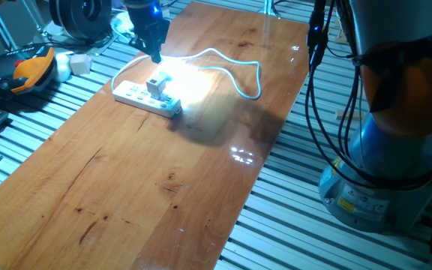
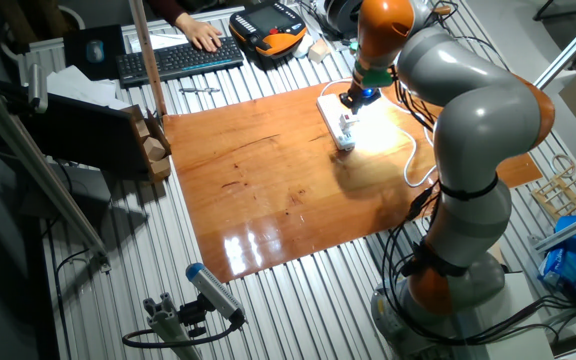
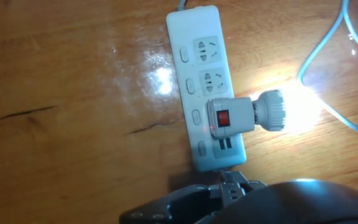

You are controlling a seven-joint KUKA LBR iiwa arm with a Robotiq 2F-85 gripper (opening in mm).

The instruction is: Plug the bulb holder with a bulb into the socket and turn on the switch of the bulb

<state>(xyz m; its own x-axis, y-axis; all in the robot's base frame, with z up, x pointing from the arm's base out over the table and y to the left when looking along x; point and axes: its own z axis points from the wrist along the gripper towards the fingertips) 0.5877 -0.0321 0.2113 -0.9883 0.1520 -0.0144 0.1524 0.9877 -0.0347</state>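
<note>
The socket, a long white power strip [image 3: 199,38], lies on the wooden board, its white cable [image 3: 325,60] looping to the right. The white bulb holder [image 3: 240,116] is plugged into it and lies sideways. Its red switch [image 3: 223,117] faces up. The bulb [image 3: 272,111] points right and glows brightly, lighting the wood. My gripper [image 3: 227,180] is empty, with its jaws together, and hovers high over the strip. In one fixed view it [image 1: 155,54] hangs above the holder [image 1: 156,86] on the strip [image 1: 135,94]. In the other fixed view it [image 2: 353,100] is over the strip [image 2: 332,116].
Off the board's far end are an orange teach pendant [image 1: 32,67] and a small white block [image 1: 77,64]. A keyboard [image 2: 178,58] with a person's hand [image 2: 203,35] on it lies beyond the board. The arm's base [image 1: 396,150] and black cables stand to the right.
</note>
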